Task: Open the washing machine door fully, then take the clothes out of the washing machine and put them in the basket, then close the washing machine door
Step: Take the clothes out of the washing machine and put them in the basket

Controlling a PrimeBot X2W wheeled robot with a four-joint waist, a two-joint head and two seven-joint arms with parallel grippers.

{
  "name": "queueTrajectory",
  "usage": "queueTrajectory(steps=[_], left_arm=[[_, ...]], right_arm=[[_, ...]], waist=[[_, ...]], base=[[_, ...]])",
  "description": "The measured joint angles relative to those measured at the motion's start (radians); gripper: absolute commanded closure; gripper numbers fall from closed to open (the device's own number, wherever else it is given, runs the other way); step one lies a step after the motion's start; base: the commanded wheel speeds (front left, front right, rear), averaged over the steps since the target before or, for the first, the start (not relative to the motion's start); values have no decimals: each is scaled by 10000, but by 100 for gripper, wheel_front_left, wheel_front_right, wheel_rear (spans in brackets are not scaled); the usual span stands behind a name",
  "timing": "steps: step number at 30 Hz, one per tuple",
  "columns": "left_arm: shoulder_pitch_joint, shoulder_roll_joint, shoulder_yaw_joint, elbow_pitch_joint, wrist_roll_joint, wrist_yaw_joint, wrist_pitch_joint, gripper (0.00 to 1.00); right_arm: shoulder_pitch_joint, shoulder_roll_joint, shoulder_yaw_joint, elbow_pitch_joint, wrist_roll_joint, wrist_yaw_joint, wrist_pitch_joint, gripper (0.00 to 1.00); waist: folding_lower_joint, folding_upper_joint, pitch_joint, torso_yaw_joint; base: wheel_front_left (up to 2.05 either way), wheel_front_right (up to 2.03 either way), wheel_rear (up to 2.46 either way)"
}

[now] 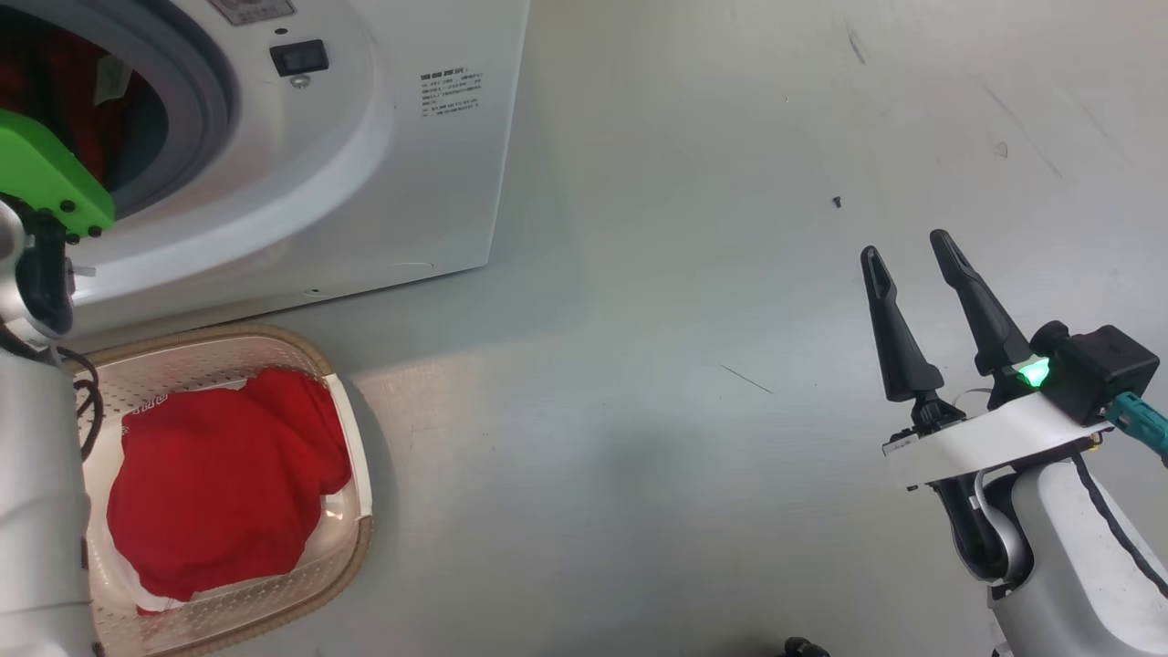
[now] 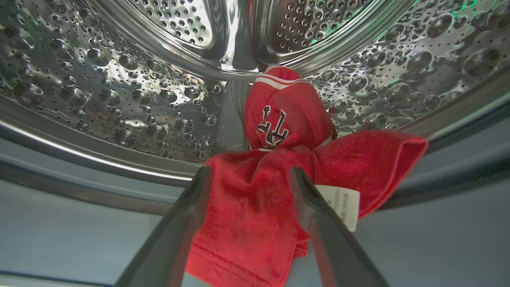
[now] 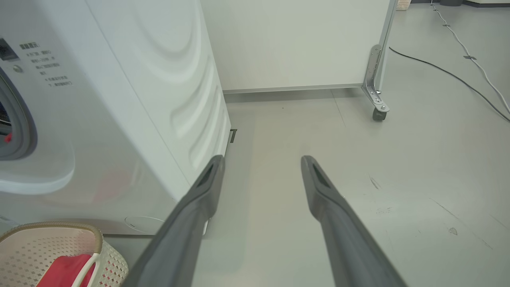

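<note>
The white washing machine [image 1: 429, 182] stands at the upper left with its mouth uncovered; its door is out of view. My left arm, with its green part [image 1: 46, 173], reaches into the mouth. In the left wrist view, red clothes [image 2: 287, 119] with a black number lie in the steel drum [image 2: 119, 79] and spill over its lip. My left gripper [image 2: 251, 171] is open, with one finger on each side of the red cloth. The cream basket [image 1: 351, 547] below the machine holds a red garment [image 1: 219, 474]. My right gripper [image 1: 905, 246] hangs open and holds nothing over the floor at the right.
A white panel on a caster wheel [image 3: 376, 113] stands behind the machine. Cables [image 3: 458, 75] run across the floor at the far right. A small dark screw [image 1: 836, 202] lies on the grey floor. The basket rim [image 3: 51, 227] sits against the machine's front.
</note>
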Motion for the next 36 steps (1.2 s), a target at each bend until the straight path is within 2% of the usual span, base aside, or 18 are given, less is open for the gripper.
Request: queueTrajectory(steps=[5,12,36], left_arm=[[-478,211,31,558,-29,73,430,0],[-796,203,10,1323,-134,77,840,0],[-2005,234,201,3083,-274,297,1193,0]], right_arm=[[-133,-6,15,-4,0,0,0,0],[-159,-8,10,-2,13,0,-2,0],[-455,-8,58,2,82,0,0,0]], waist=[[0,0,168,-99],[0,0,288,-145],[0,0,598,-302]], base=[[0,0,0],[0,0,0],[0,0,0]])
